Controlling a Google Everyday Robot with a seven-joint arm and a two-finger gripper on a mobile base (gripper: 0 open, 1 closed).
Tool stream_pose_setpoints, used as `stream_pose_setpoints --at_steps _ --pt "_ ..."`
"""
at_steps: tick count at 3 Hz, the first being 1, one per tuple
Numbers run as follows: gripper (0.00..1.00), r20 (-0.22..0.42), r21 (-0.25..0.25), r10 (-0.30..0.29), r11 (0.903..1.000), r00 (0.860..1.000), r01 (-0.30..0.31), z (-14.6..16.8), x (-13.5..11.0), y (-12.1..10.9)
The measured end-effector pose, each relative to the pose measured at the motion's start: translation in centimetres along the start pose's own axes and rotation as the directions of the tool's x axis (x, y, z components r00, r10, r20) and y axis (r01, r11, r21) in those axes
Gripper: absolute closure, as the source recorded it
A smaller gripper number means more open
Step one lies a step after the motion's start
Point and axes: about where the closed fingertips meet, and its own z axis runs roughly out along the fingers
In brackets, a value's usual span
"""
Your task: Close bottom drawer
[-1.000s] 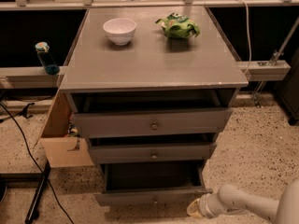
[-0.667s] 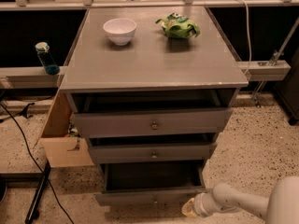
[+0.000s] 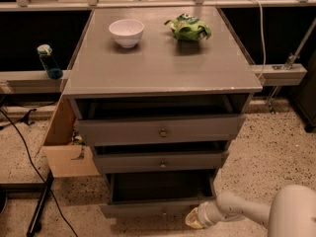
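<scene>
The grey wooden cabinet (image 3: pixel 163 68) has three drawers, all pulled out. The bottom drawer (image 3: pixel 155 209) sticks out farthest, with a slim grey front, a small knob (image 3: pixel 165 212) and a dark interior (image 3: pixel 160 185). The middle drawer (image 3: pixel 160 162) and the top drawer (image 3: pixel 160 130) stand above it. My gripper (image 3: pixel 193 218) is at the end of the white arm (image 3: pixel 237 210), low at the lower right, right at the bottom drawer's front near its right end.
A white bowl (image 3: pixel 127 32) and a green bag (image 3: pixel 188 27) lie on the cabinet top. An open cardboard box (image 3: pixel 66 142) stands at the cabinet's left. A blue bottle (image 3: pixel 48 62) sits on the left ledge. Black cables (image 3: pixel 29 167) run over the speckled floor.
My arm and gripper have moved left along the floor toward the bottom drawer's front. The drawers look unmoved.
</scene>
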Motion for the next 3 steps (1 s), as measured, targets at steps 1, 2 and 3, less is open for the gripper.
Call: stream_pose_setpoints --at_steps 1,2,3 --pt "1.00 0.003 -0.001 -0.017 0.9999 1.000 0.017 0.2 -0.3 -0.2" --pt "1.00 0.028 -0.010 -0.066 0.9978 0.997 0.066 1.6 -2.0 -1.8" --pt "1.00 0.037 -0.009 -0.083 0.9965 0.996 0.083 2.0 -2.5 -2.3"
